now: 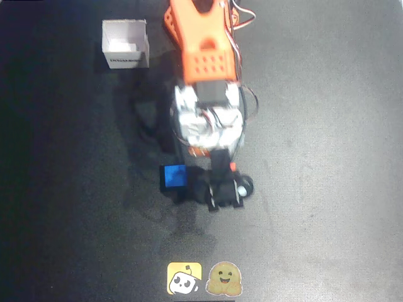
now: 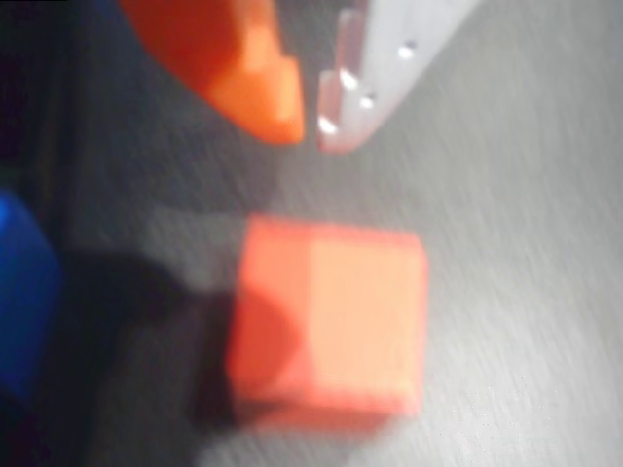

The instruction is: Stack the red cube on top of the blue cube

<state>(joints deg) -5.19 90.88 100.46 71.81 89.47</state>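
wrist view: the hand (image 2: 310, 125) has its two tips nearly touching, holding nothing, just above the red cube (image 2: 328, 323) sitting on the bench (image 2: 526, 243). the blue cube (image 1: 173, 176) sits close beside it, to the left

Overhead downward; wrist close above red cube (image 2: 326, 326)

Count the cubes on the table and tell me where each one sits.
2. The blue cube sits on the mat beside the gripper. The red cube lies on the mat below the gripper's fingertips in the wrist view, apart from the blue one.
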